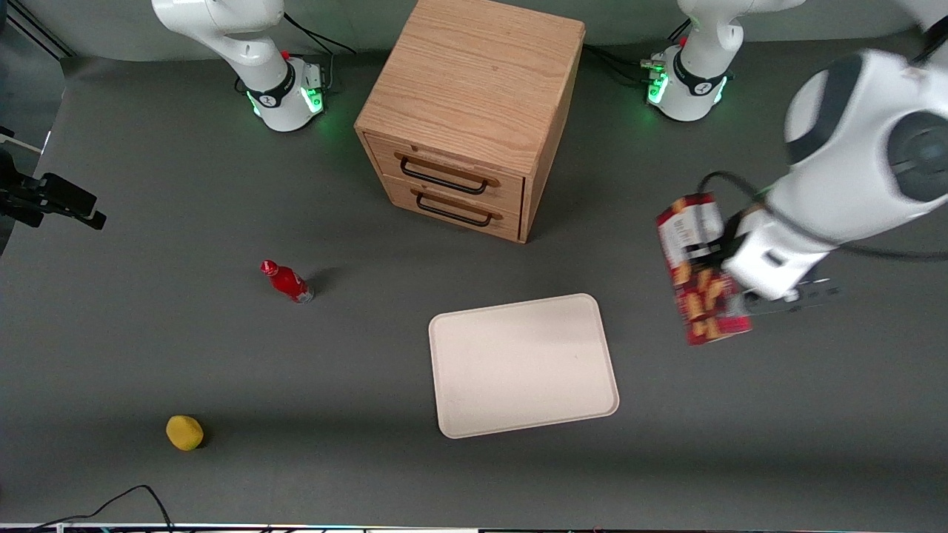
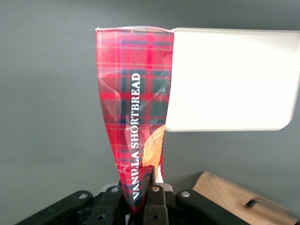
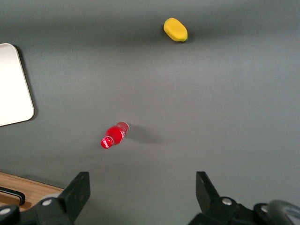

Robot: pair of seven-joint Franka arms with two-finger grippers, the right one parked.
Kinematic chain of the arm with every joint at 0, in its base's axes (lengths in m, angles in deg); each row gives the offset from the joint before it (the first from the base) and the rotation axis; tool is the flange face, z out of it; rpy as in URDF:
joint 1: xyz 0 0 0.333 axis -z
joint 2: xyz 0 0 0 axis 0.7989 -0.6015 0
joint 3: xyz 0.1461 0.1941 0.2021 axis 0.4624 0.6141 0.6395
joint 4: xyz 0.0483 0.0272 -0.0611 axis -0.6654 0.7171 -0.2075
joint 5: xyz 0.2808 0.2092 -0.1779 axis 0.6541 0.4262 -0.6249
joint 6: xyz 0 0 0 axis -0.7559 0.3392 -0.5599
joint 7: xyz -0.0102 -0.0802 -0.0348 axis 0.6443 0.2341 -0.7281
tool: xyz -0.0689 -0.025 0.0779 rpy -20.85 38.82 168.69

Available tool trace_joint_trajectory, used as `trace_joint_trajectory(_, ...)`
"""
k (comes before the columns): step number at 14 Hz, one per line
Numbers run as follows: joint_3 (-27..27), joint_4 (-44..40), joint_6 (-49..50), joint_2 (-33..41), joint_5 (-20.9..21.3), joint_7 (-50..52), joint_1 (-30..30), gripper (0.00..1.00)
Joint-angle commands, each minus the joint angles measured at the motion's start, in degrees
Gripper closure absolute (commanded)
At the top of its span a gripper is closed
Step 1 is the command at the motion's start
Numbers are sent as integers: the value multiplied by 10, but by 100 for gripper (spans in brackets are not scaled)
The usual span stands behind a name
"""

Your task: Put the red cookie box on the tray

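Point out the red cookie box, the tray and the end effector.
red cookie box (image 1: 703, 285), front view, cookie-printed face.
tray (image 1: 522, 363), front view, bare middle of its flat surface.
end effector (image 2: 140, 194), left wrist view, between its fingertips, shut on the box's end.

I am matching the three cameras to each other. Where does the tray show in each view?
Front view: the tray lies flat, nearer the camera than the wooden drawer cabinet.
Left wrist view: the tray shows beside the red cookie box held by the gripper.
Right wrist view: only the tray's edge shows.
Shared landmark: the cabinet.
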Motion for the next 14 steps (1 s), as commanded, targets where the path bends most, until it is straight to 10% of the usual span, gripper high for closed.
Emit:
trace_joint_trajectory(1, -38, -14, -93, -100, 57, 49, 5, 100)
trace_joint_trajectory(8, -41, 67, -319, -214, 221, 150, 26, 100)
trace_joint_trajectory(9, -39, 70, -323, -217, 224, 149, 26, 80)
trace_joint_trajectory(10, -38, 70, -323, -221, 230, 149, 25, 8)
trace_joint_trajectory(14, -37, 67, -265, -195, 232, 139, 12, 0)
